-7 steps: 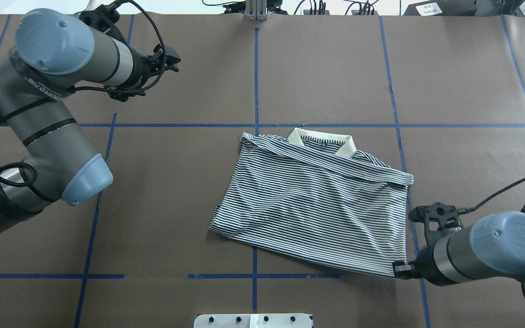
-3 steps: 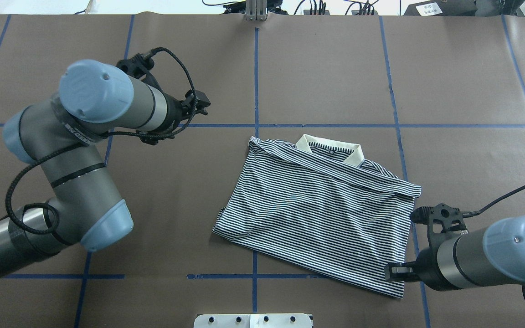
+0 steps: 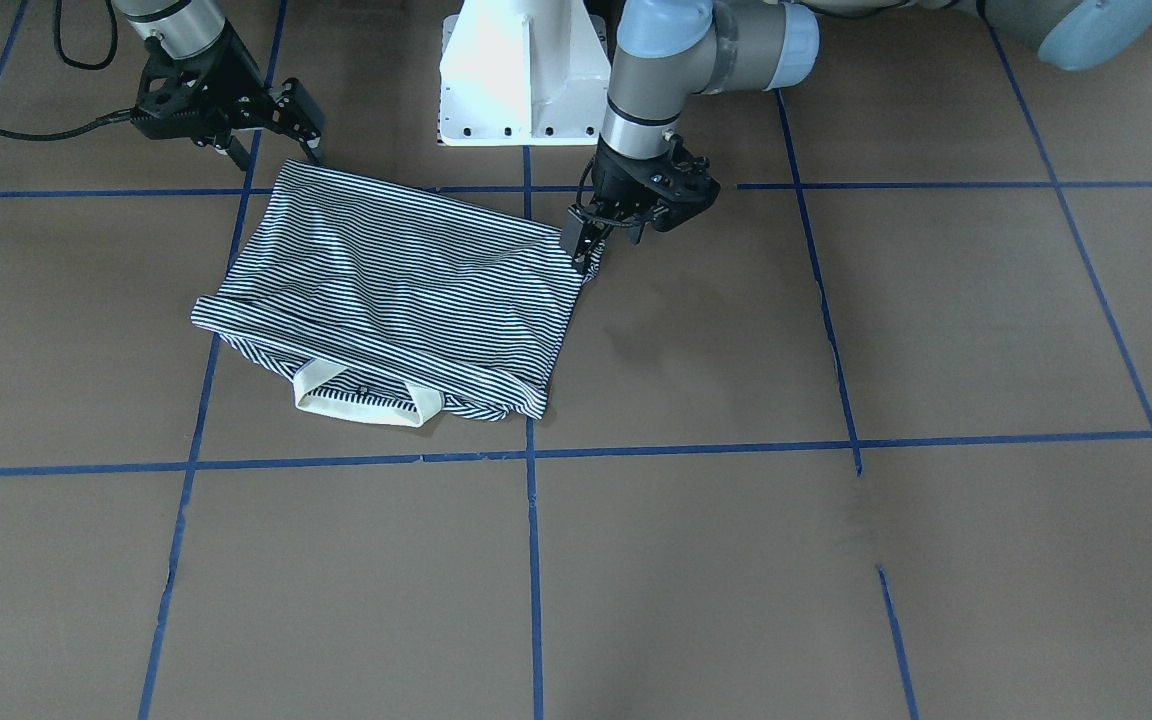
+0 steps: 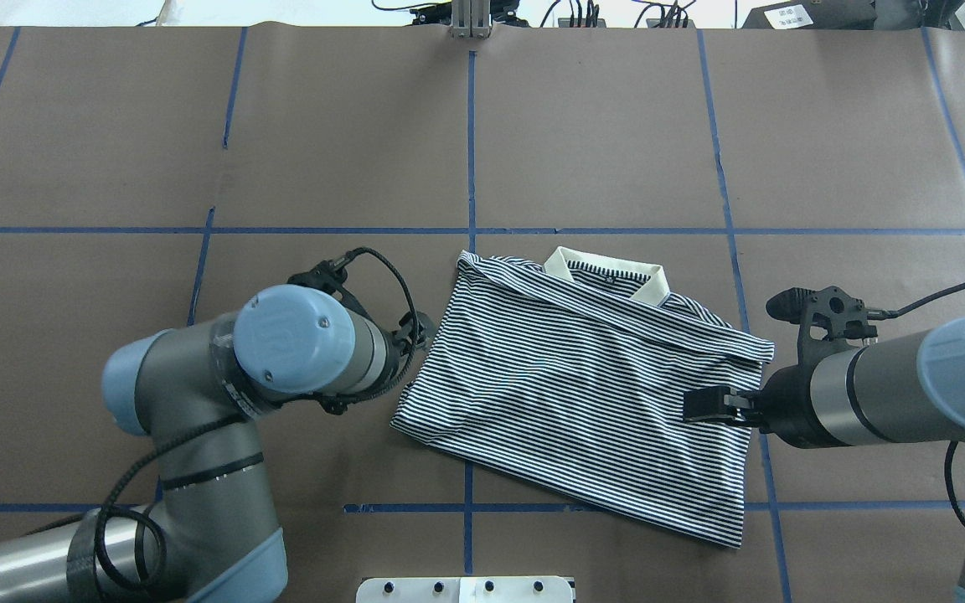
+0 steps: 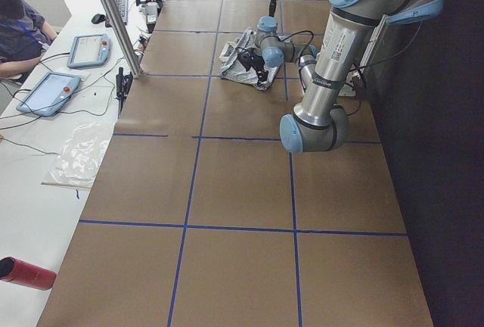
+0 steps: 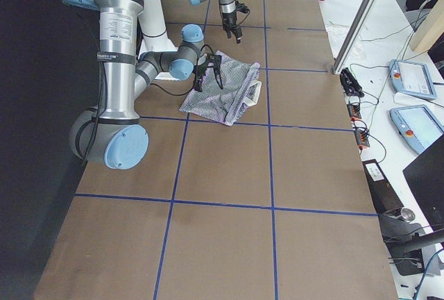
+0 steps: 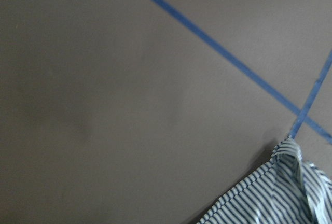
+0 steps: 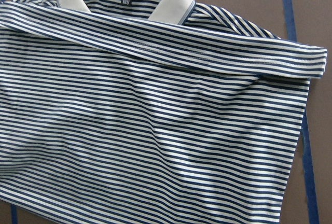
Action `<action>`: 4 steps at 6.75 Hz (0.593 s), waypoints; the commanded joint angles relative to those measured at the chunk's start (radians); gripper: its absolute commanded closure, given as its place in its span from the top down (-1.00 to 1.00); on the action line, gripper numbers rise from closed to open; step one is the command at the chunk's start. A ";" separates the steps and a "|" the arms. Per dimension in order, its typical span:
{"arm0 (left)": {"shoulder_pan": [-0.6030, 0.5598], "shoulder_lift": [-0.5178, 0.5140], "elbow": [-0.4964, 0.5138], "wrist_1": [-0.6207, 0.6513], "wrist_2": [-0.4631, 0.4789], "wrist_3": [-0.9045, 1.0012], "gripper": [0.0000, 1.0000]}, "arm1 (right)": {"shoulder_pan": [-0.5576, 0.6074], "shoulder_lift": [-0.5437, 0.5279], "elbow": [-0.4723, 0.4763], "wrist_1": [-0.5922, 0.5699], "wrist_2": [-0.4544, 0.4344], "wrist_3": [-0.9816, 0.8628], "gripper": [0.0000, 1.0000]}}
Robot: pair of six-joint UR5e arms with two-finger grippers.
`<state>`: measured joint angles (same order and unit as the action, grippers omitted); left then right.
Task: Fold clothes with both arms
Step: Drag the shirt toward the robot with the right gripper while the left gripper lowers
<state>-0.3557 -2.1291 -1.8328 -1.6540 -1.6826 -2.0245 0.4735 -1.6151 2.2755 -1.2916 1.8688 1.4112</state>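
Observation:
The striped polo shirt (image 4: 575, 377) lies folded on the brown table, its white collar (image 4: 608, 272) at the far edge. It also fills the right wrist view (image 8: 155, 120). My left gripper (image 4: 420, 328) is low at the shirt's left edge, its fingers beside the near-left corner (image 3: 584, 245) and apparently open. Only the shirt's far-left corner (image 7: 280, 193) shows in the left wrist view, with no fingers in sight. My right gripper (image 4: 696, 406) hovers over the shirt's right part. Seen from the front, the right gripper (image 3: 271, 135) has spread fingers holding nothing.
The white pedestal base (image 3: 521, 70) stands at the near edge, in front of the shirt. Blue tape lines (image 4: 470, 151) grid the brown paper. A metal post (image 4: 470, 21) rises at the far edge. Tablets (image 5: 49, 92) and a seated person (image 5: 15, 24) are at the side bench.
My left arm swung from the far left down to the shirt's left edge. My right gripper let go of the near-right corner, which now lies flat, and moved over the shirt's right side.

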 commanded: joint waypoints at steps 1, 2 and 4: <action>0.069 0.008 0.012 0.020 0.008 -0.063 0.95 | 0.031 0.012 -0.002 0.000 0.000 0.000 1.00; 0.072 0.003 0.015 0.020 0.009 -0.075 0.88 | 0.033 0.012 -0.002 0.000 0.003 0.000 1.00; 0.072 0.000 0.026 0.017 0.032 -0.076 0.83 | 0.033 0.014 -0.002 0.000 0.003 0.000 1.00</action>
<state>-0.2848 -2.1267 -1.8135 -1.6346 -1.6659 -2.0981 0.5049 -1.6022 2.2734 -1.2916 1.8712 1.4113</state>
